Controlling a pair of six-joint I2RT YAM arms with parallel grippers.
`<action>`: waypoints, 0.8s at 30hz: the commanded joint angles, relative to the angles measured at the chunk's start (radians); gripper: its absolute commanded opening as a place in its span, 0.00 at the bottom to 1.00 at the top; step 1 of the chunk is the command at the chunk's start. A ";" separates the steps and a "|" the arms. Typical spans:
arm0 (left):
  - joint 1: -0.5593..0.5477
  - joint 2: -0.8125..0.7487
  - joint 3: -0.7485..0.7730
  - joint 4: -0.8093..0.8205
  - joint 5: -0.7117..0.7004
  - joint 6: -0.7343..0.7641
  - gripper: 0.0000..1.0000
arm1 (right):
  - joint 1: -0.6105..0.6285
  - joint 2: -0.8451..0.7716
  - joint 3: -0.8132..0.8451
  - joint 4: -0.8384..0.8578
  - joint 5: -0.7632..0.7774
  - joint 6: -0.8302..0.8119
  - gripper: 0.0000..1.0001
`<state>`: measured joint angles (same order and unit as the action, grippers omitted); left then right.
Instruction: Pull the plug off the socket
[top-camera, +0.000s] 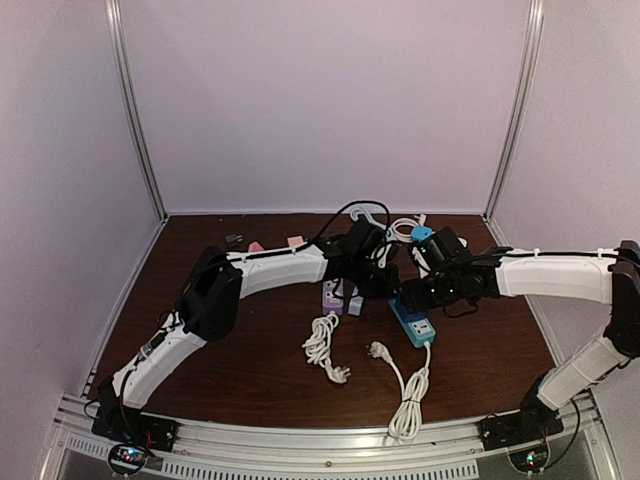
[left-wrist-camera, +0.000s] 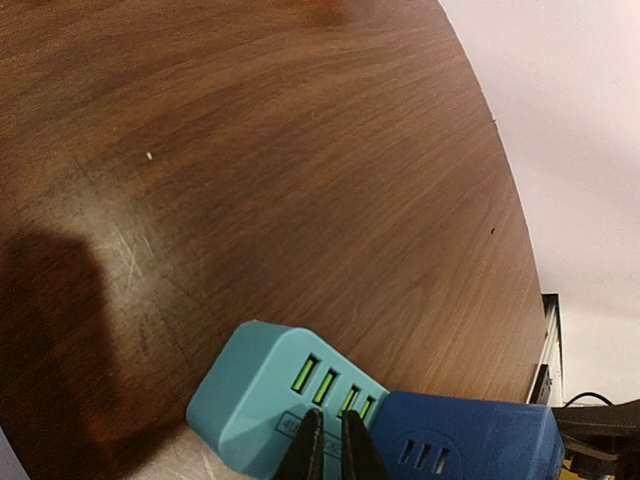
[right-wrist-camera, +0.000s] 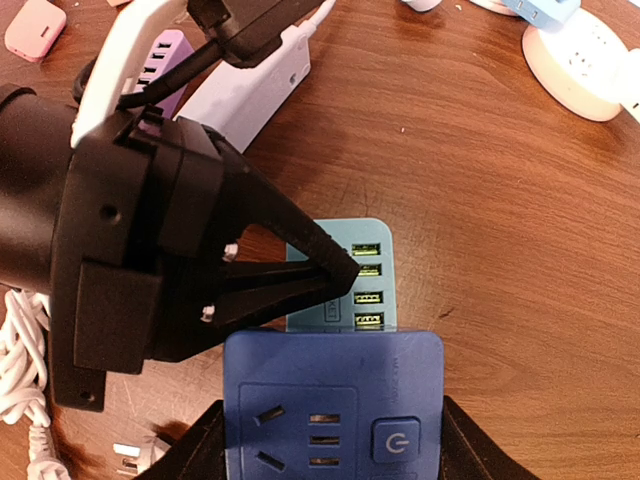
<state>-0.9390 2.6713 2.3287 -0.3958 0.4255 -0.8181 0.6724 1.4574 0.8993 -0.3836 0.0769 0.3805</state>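
Note:
The teal USB socket strip (right-wrist-camera: 335, 400) with a blue plug adapter on it lies on the brown table, also in the top view (top-camera: 416, 322). The adapter's socket holes are empty. A white plug (top-camera: 378, 350) lies loose on the table in front of it, its cord bundled (top-camera: 407, 412). My right gripper (right-wrist-camera: 330, 445) straddles the blue body, fingers against both sides. My left gripper (left-wrist-camera: 332, 445) is shut and empty, tips over the teal end (left-wrist-camera: 250, 390); it also shows in the right wrist view (right-wrist-camera: 340, 268).
A second coiled white cord (top-camera: 322, 345) lies left of centre. Purple (right-wrist-camera: 165, 60) and white (right-wrist-camera: 255, 95) adapters sit beside the left gripper. A pink block (right-wrist-camera: 35, 25) and a round white socket (right-wrist-camera: 585, 55) lie further back.

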 joint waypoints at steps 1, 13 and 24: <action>-0.026 0.071 -0.015 -0.138 -0.018 0.021 0.09 | -0.033 -0.032 0.070 0.074 0.030 0.003 0.34; -0.031 0.073 -0.014 -0.143 -0.019 0.025 0.09 | -0.073 0.031 0.103 0.046 -0.045 0.029 0.34; -0.032 0.076 -0.012 -0.156 -0.024 0.028 0.09 | -0.081 0.041 0.127 0.058 -0.104 0.044 0.34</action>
<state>-0.9428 2.6751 2.3352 -0.3954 0.4095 -0.8097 0.6041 1.4982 0.9646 -0.4541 -0.0097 0.3946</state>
